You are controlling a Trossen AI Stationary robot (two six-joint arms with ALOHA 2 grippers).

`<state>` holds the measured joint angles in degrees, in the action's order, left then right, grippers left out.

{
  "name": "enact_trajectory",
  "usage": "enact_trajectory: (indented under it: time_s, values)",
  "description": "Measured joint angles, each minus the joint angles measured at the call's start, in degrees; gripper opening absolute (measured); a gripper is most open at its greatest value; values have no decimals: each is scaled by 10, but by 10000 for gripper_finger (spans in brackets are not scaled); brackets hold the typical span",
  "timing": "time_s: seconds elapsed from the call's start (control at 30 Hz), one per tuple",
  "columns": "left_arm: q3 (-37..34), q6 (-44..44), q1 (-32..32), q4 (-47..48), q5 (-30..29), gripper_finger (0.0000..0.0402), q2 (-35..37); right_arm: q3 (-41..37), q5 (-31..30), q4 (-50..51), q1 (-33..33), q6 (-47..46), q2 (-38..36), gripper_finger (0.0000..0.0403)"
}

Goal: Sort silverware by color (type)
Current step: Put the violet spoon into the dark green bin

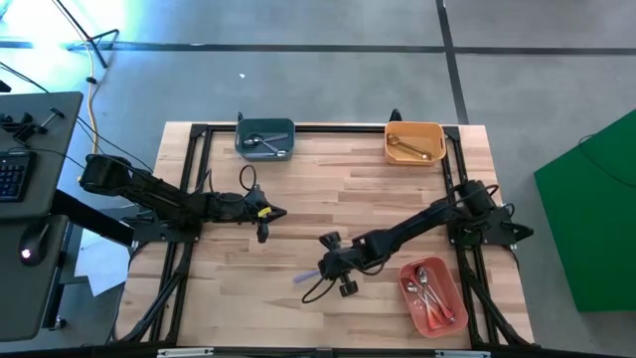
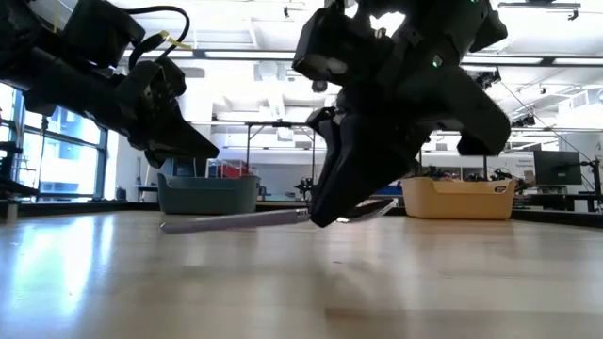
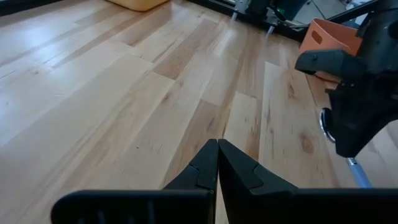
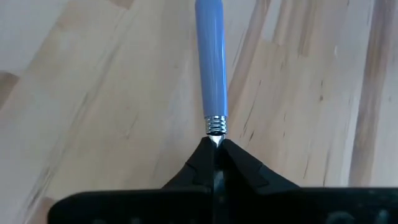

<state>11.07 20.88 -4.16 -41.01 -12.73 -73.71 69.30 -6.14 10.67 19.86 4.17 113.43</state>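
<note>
Honestly my right pincer point(image 4: 214, 144) is clamped on just the thin metal neck of the lavender-handled utensil point(image 4: 211, 59) low center in the overhead frame, so its slim glossy handle could pivot or slip back onto the table point(image 1: 338, 199); left pincer point(image 3: 217, 163) hovers closed, empty.

Grey concrete floor point(image 1: 328, 60) surrounds the wooden table point(image 1: 328, 179); bright windows point(image 2: 57, 155) behind.
</note>
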Motion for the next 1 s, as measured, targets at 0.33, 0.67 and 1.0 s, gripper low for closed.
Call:
enact_trajectory:
  time_s: [0.33, 0.67, 1.0]
  values:
    - [0, 6, 0, 10, 0, 3, 0, 0, -44, 10, 0, -44, -4, 52]
    - [0, 6, 0, 9, 0, 3, 0, 0, -30, 12, -8, -93, -4, 87]
    - [0, 14, 0, 10, 0, 3, 0, 1, 12, 3, -34, -145, 23, 144]
